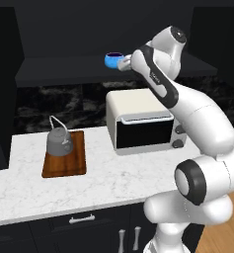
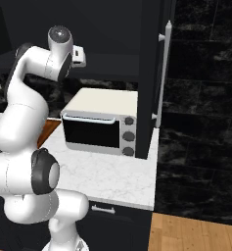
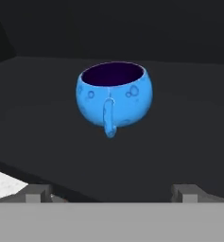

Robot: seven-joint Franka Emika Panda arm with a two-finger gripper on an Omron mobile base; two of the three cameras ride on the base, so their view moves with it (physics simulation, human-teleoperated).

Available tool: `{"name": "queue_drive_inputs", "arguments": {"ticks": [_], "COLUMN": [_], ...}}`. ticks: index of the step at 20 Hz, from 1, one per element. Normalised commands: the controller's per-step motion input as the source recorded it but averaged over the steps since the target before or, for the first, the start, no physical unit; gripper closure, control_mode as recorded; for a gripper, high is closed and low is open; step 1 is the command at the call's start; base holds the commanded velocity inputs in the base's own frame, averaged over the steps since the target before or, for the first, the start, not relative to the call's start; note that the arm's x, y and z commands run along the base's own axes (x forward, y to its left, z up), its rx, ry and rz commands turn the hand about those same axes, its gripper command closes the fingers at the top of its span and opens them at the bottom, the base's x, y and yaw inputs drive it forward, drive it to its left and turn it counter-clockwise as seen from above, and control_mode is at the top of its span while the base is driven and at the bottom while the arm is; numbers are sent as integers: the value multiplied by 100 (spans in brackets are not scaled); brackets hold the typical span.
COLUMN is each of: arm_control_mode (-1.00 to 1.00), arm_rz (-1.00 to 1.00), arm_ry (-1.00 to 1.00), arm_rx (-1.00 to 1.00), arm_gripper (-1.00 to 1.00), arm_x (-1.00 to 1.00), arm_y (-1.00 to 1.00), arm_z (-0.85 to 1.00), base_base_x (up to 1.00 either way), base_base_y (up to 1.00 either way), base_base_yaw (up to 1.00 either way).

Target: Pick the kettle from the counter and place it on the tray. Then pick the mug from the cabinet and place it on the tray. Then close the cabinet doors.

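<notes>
Reaching for the mug (image 3: pixel 114 97) mid-frame on the cabinet (image 1: pixel 64 71) shelf | gripper (image 3: pixel 111 193) wide open, empty | kettle (image 1: pixel 58 141) sitting on tray (image 1: pixel 76 165) lower left | we're still owing mug and doors

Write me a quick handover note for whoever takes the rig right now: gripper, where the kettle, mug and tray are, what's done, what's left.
Gripper: open, empty, up at the cabinet shelf, aimed at the mug, not touching it.
Kettle: upright on the tray, on the counter left of the toaster oven.
Mug: upright on the shelf, handle toward the gripper.
Cabinet doors: open; right door stands edge-on beside the oven.
Done: kettle on tray.
Left: grasp mug, set it on the tray, close both doors.
</notes>
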Motion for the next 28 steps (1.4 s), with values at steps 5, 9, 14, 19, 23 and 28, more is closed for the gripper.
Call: {"name": "queue_drive_inputs", "arguments": {"ticks": [5,9,14,19,23,28], "arm_control_mode": [-100,-100,-100,-100,-100,-100], "arm_rz": [0,0,0,0,0,0], "arm_ry": [0,0,0,0,0,0], "arm_rx": [0,0,0,0,0,0], "arm_gripper": [-100,-100,-100,-100,-100,-100], "arm_x": [24,17,21,19,14,16], "arm_y": [13,10,8,0,1,7], "arm_z": [2,1,0,0,0,0], "base_base_x": [0,0,0,0,0,0], "base_base_y": [0,0,0,0,0,0], "base_base_yaw": [0,0,0,0,0,0]}}
